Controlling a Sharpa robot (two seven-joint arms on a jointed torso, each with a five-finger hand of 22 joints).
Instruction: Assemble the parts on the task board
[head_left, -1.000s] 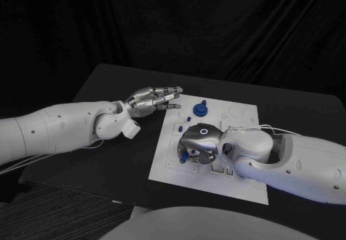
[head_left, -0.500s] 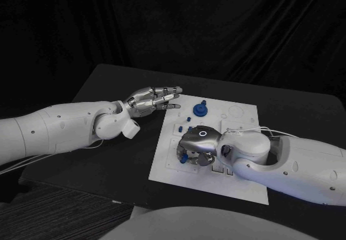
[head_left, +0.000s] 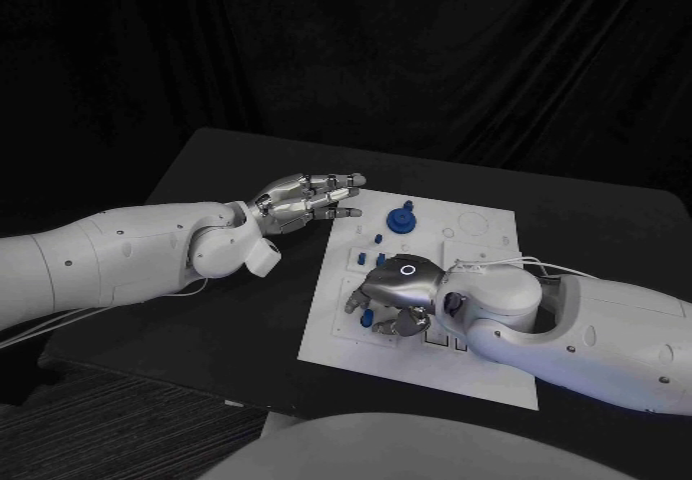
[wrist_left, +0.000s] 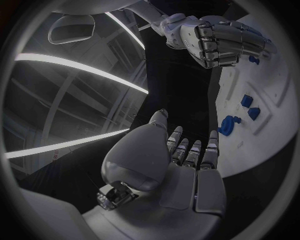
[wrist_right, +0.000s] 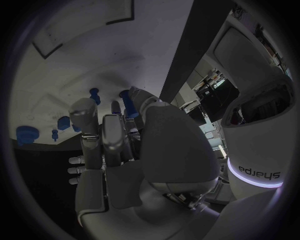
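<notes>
The white task board (head_left: 415, 362) lies mid-table. My right hand (head_left: 392, 293) hovers low over its left half, fingers curled down, opening around a small blue peg (head_left: 366, 320) between thumb and finger; the right wrist view shows this peg (wrist_right: 128, 104) at the fingertips, standing in the board (wrist_right: 81, 55). A second blue peg (wrist_right: 94, 95) stands in the board nearby. A larger blue part (head_left: 401, 215) stands near the board's far edge, with small blue pieces (head_left: 372, 238) beside it. My left hand (head_left: 304, 199) floats open off the board's far left corner, holding nothing.
The left wrist view shows my left hand (wrist_left: 181, 165) with fingers stretched toward the board (wrist_left: 262, 135), where a hooked blue part (wrist_left: 229, 125) and two small blue blocks (wrist_left: 247, 100) sit. Black table (head_left: 231, 300) surrounds the board.
My right hand has sunk slightly and shifted toward the board's near left, opening around the blue peg. The left hand has stayed put.
</notes>
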